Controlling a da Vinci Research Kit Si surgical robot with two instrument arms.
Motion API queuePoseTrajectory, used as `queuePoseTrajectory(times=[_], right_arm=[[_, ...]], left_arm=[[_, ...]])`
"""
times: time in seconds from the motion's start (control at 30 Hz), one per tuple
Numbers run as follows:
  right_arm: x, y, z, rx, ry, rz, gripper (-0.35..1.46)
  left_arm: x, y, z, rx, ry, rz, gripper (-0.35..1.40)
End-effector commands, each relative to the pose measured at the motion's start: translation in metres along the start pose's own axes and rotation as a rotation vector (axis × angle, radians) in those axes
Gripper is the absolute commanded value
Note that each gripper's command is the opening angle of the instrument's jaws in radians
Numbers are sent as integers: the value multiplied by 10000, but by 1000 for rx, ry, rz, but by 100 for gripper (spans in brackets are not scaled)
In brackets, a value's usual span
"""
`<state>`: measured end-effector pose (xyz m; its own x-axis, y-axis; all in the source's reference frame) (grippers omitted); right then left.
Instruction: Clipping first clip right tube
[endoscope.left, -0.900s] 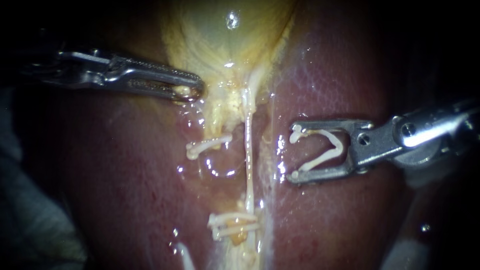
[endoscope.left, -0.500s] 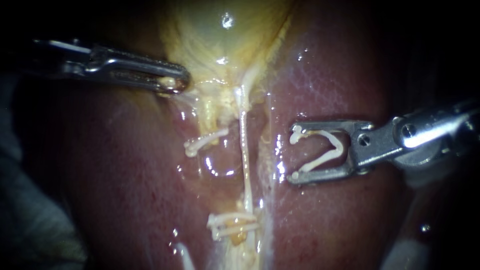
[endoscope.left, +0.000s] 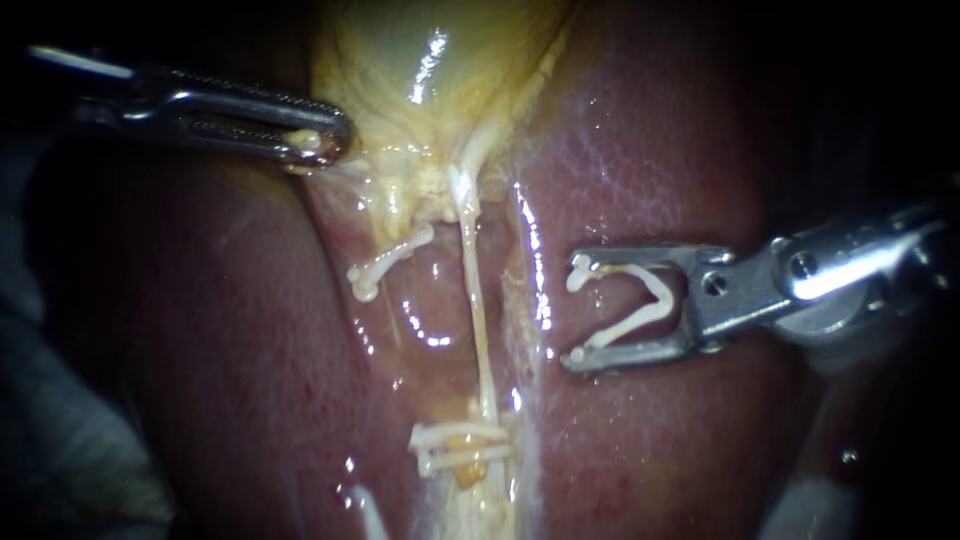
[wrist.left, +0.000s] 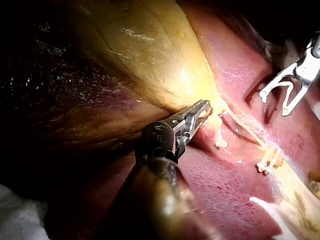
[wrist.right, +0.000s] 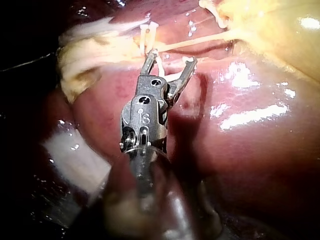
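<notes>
Endoscope view: pinches the lower edge of the gallbladder (endoscope.left: 430, 60) with the left instrument (endoscope.left: 325, 148), jaws pressed onto a yellow bit of it. Holds the right instrument (endoscope.left: 574, 313) over the liver (endoscope.left: 650, 150), just right of the tube (endoscope.left: 475, 300) and clear of it, jaws spread wide yet clasping a loaded clip (endoscope.left: 655, 295) from both sides, legs open toward the tube. Shows an upper clip (endoscope.left: 385, 262) left of the tube and lower clips (endoscope.left: 460, 445) across it further down

Left wrist view: grips the gallbladder (wrist.left: 150, 45) with the left instrument (wrist.left: 202, 107), jaws closed on its pale margin. Shows the tube (wrist.left: 245, 125) ahead of the jaws, running to the lower clips (wrist.left: 267, 160), with the right instrument (wrist.left: 274, 105) beyond it, not touching

Right wrist view: carries the loaded clip (wrist.right: 174, 78) in the spread jaws of the right instrument (wrist.right: 172, 57). Shows the tube (wrist.right: 200, 42) just ahead of the jaw tips, stretched from the lower clips (wrist.right: 147, 32) toward the gallbladder (wrist.right: 280, 30); cannot tell whether the tips touch it
</notes>
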<state>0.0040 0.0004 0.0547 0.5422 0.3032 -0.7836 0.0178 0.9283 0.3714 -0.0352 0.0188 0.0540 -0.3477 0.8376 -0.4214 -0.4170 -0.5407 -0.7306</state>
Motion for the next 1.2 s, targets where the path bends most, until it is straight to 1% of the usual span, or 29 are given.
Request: queuePoseTrajectory(times=[0.03, 0.1, 0.2, 0.3, 0.43, 0.57, 0.73, 0.8, 0.9, 1.0, 1.1, 1.2], right_arm=[[-2, -1, 5, 5, 1, 19, 50], [-6, -1, 11, 11, 2, 28, 50], [-14, -1, 24, 25, 5, 69, 50], [-22, 0, 36, 42, 17, 106, 50], [-33, 1, 53, 104, 43, 166, 49], [-43, 3, 68, 126, 46, 208, 49], [-58, 4, 88, 133, 39, 248, 49], [-63, 6, 94, 130, 43, 263, 49], [-65, 9, 102, 127, 65, 286, 49], [-62, 12, 109, 124, 101, 312, 49], [-58, 14, 116, 141, 137, 340, 49], [-55, 15, 121, 168, 162, 352, 49]], left_arm=[[0, 0, 0, 1, 0, 0, -35], [0, 0, 0, 0, 0, 0, -35], [0, 0, 0, 0, 0, 0, -35], [0, 0, 0, 1, 0, 0, -35], [0, 0, 0, 0, 0, 0, -35], [0, 0, 0, 0, 0, 0, -35], [0, 1, 0, 1, 0, 0, -35], [0, 1, 0, 1, 0, 0, -35], [0, 1, 0, 1, 0, 0, -35], [0, 1, 0, 1, 0, 0, -35], [0, 1, 0, 1, 0, 0, -35], [0, 1, 0, 1, 0, 0, -35]])
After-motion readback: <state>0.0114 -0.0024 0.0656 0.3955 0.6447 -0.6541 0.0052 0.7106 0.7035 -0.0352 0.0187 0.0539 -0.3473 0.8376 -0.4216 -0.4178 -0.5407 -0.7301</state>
